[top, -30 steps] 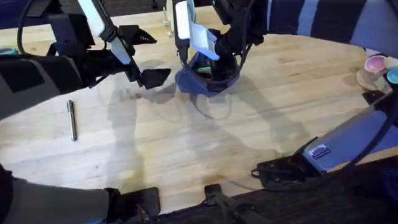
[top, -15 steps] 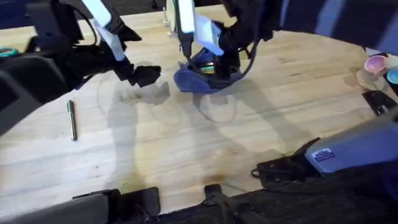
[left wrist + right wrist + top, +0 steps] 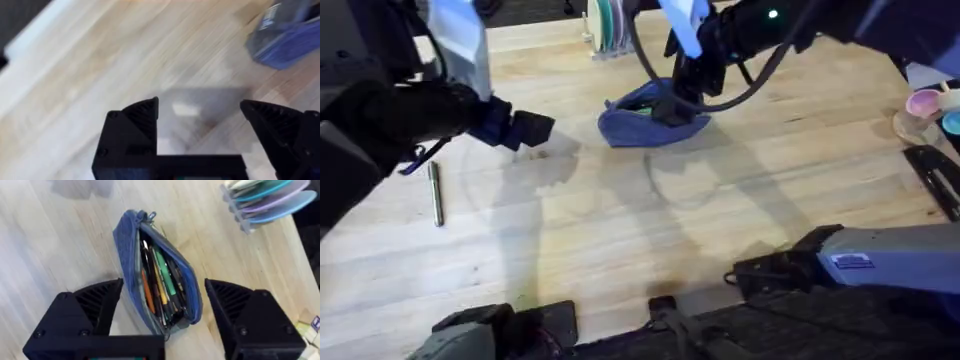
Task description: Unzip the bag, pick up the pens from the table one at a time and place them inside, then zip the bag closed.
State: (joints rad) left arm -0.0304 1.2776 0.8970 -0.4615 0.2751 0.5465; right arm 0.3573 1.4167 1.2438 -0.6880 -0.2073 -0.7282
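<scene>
There is one blue bag (image 3: 650, 118), open, with several pens (image 3: 159, 282) inside, too bunched to count. One pen on the counter (image 3: 436, 192). Two robot hands: left hand (image 3: 525, 130), right hand (image 3: 672, 103).

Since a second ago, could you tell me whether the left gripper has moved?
Yes. The left gripper has moved left across the table, away from the bag and closer to the pen, which lies where it was.

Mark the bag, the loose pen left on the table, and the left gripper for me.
bag (image 3: 131, 255), right wrist view: on its blue fabric side wall.
loose pen (image 3: 436, 195), overhead view: mid-shaft.
left gripper (image 3: 200, 117), left wrist view: midway between its open fingertips.
</scene>
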